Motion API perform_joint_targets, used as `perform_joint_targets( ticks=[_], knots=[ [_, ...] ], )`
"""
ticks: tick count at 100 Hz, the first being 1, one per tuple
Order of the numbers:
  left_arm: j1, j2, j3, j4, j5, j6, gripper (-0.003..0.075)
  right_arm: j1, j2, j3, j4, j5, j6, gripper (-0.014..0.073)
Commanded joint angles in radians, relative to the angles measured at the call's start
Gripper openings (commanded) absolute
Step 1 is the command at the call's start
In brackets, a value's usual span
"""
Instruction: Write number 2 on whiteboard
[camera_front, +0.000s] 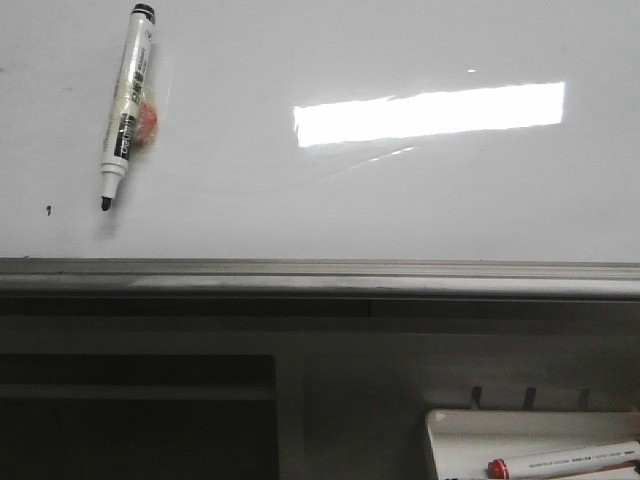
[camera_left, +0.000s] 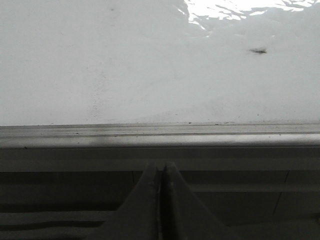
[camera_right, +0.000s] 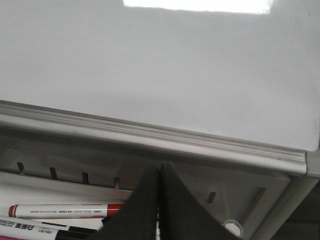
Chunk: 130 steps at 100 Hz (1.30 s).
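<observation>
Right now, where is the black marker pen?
In the front view the black marker lies on the whiteboard, far to the left, uncapped tip pointing toward the board's grey lower edge, with a tiny black dot just to its left.

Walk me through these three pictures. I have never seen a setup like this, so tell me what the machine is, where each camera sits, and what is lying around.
This is a robot with two arms, each ending in a claw. One camera looks forward over a glossy whiteboard. An uncapped black marker lies on it, top left, with a small red-and-yellow object beside it. No digit is drawn yet; there is only a tiny dot. Below the board's grey edge, a white tray holds a red-capped marker.

The other two cameras ride on the wrists. The left claw is shut and holds nothing, facing the board's edge. The right claw is also shut and empty, above the tray with the red-capped marker.
</observation>
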Motion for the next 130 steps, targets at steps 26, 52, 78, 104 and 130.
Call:
perform_joint_targets(
  ticks=[26,52,78,104,130],
  knots=[
    [-0.001,-0.028,0.010,-0.003,-0.071,-0.007,-0.0020,-0.006,-0.020,0.025,0.001,-0.024,-0.006,-0.0071],
    [-0.001,-0.028,0.010,-0.003,-0.071,-0.007,-0.0020,-0.006,-0.020,0.025,0.001,-0.024,-0.006,-0.0071],
    [-0.001,-0.028,0.010,-0.003,-0.071,-0.007,-0.0020,-0.006,-0.020,0.025,0.001,-0.024,-0.006,-0.0071],
    [-0.001,-0.028,0.010,-0.116,-0.344,-0.007,-0.0020,-0.006,-0.020,0.025,0.004,-0.193,-0.006,-0.0071],
    [-0.001,-0.028,0.010,-0.136,-0.554,-0.007,-0.0020,-0.006,-0.020,0.025,0.004,-0.460,-0.006,-0.0071]
  ],
)
